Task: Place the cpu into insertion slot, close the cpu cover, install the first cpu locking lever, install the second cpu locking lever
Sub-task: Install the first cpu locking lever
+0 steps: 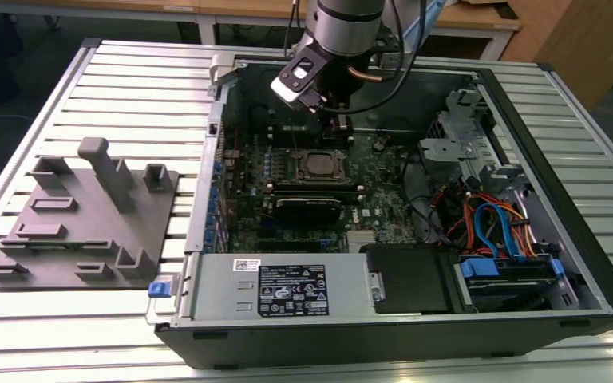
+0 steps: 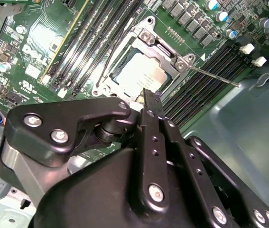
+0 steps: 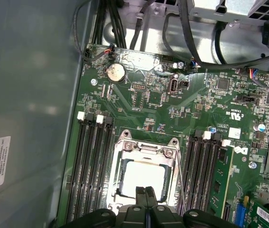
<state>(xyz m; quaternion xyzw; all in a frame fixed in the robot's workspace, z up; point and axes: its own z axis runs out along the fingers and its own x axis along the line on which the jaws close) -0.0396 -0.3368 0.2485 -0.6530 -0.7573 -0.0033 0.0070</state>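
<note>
The cpu [image 2: 139, 76] [image 3: 143, 178] lies flat in the insertion slot [image 1: 318, 165] on the green board, its silvery top showing. The cpu cover [image 3: 146, 148] [image 2: 165, 52] lies down around the chip as a metal frame. A thin locking lever [image 2: 215, 76] sticks out sideways from a corner of the socket. My gripper [image 2: 149, 97] [image 3: 147, 194] hangs just above one edge of the socket, fingers pressed together and holding nothing. In the exterior view the gripper [image 1: 338, 126] is above the board, just behind the socket.
Long black memory slots [image 3: 91, 166] flank the socket on both sides. A black module [image 1: 309, 209] and the grey power supply box [image 1: 285, 291] lie nearer the case front. Drive cage and cables [image 1: 498, 223] fill the exterior view's right. A grey fixture plate [image 1: 83, 215] rests outside the case.
</note>
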